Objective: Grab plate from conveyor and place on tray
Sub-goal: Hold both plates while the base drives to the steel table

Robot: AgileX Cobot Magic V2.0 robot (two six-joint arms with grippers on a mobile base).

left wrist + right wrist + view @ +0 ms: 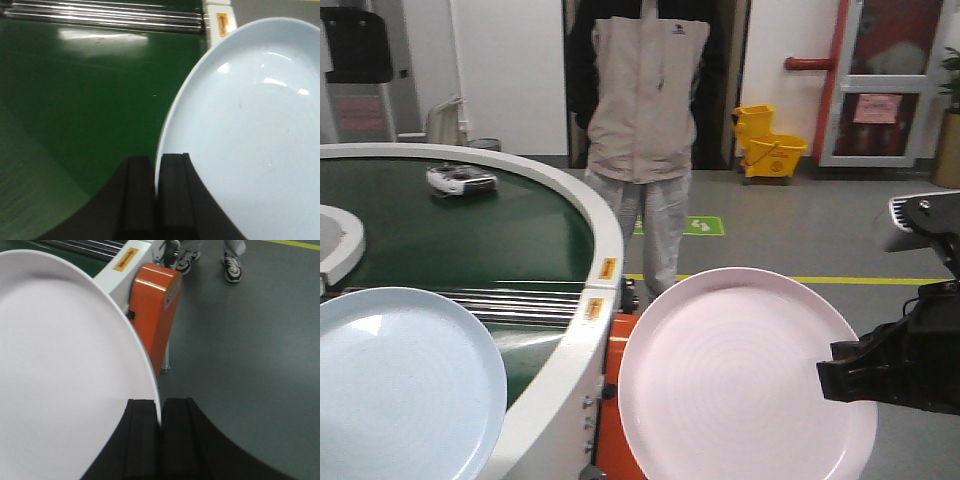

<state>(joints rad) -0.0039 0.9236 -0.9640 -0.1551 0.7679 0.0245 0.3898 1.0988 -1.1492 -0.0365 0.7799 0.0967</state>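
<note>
At the right edge of the front view, we saw the right gripper (832,375) pinching the rim of the plate (745,380), its black fingers pressed onto the pink edge. The plate hung off the conveyor (470,245), just beside its white outer wall, and overlapped the orange housing (608,400) fixed to that wall. In the right wrist view the same gripper (160,412) showed two dark fingers (142,440) with the thin rim of the plate (65,365) caught between them. Grey floor (250,365) lay beneath, and the orange housing (155,315) stood near the plate's far edge.

On the other side, the left gripper (157,172) was clamped on the rim of a pale blue plate (250,140) (glossy, with bright glints on its face). That plate (400,385) sat over the green belt (75,100) and reached across the conveyor's white edging; it was held tilted up off the belt rather than lying flat on it. Steel roller strips (100,15) crossed the belt beyond it.

Farther back on the belt lay a small white device (460,180). A person in a beige jacket (645,100) stood just beyond the conveyor, and a yellow mop bucket (765,140) stood near the back wall.
</note>
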